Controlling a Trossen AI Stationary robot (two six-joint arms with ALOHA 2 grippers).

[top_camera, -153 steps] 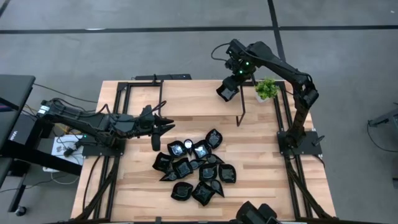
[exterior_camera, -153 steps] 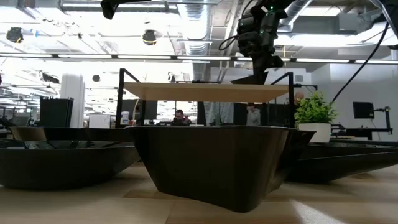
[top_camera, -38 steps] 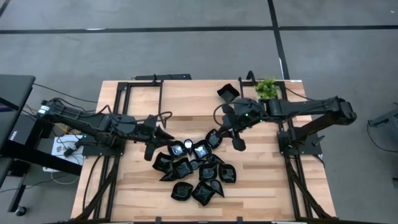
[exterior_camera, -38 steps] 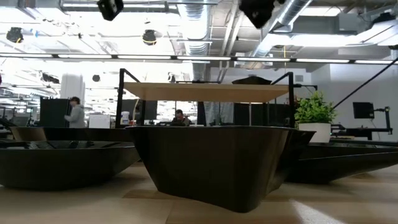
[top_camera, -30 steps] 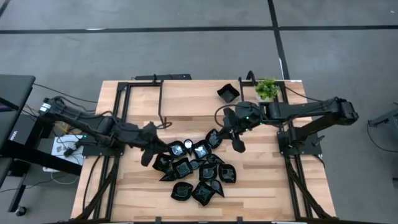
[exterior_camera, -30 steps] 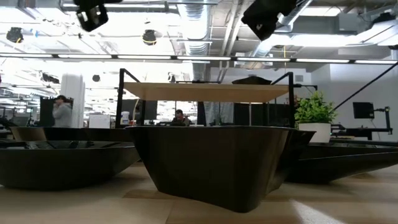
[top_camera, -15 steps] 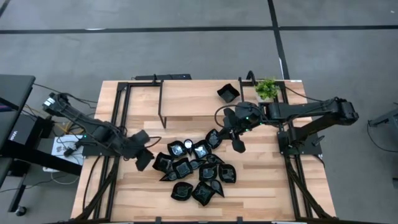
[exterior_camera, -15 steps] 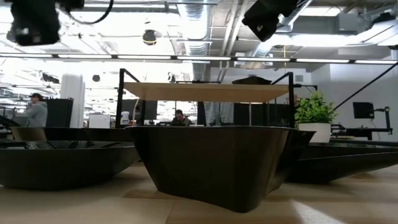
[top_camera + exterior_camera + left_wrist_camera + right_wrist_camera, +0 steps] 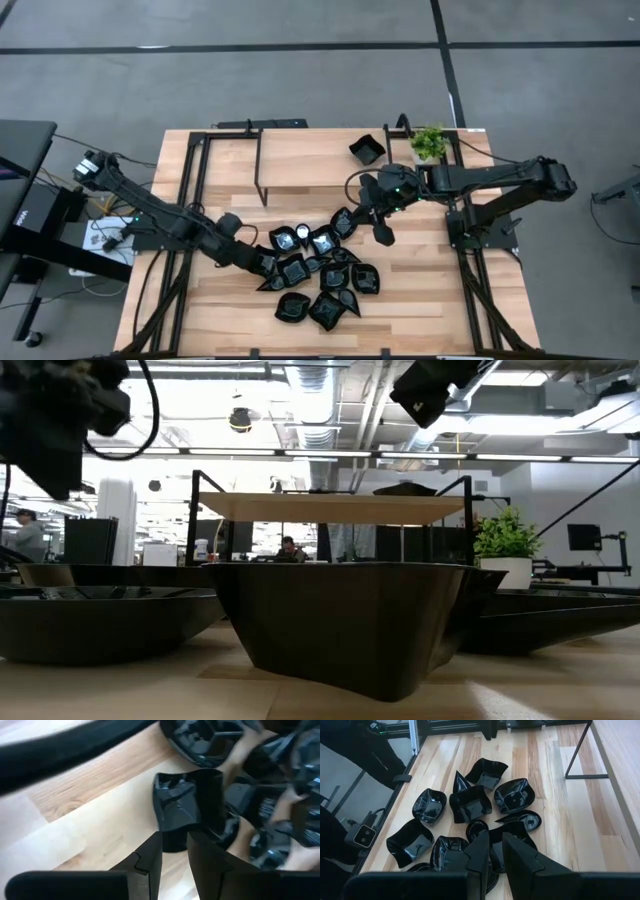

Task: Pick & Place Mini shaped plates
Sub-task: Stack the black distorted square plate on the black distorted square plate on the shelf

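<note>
The bench (image 9: 420,300) is showing pale, smooth-grained wood under a black metal frame (image 9: 258,165). The mini shaped plates (image 9: 470,804) are gleaming glossy black, catching bright reflections. Each end effector's fingers (image 9: 517,854) are looking matt black, like plastic.

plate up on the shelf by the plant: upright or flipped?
Upright. The square plate sits on the raised shelf beside the plant, hollow side up, apart from both grippers.
</note>
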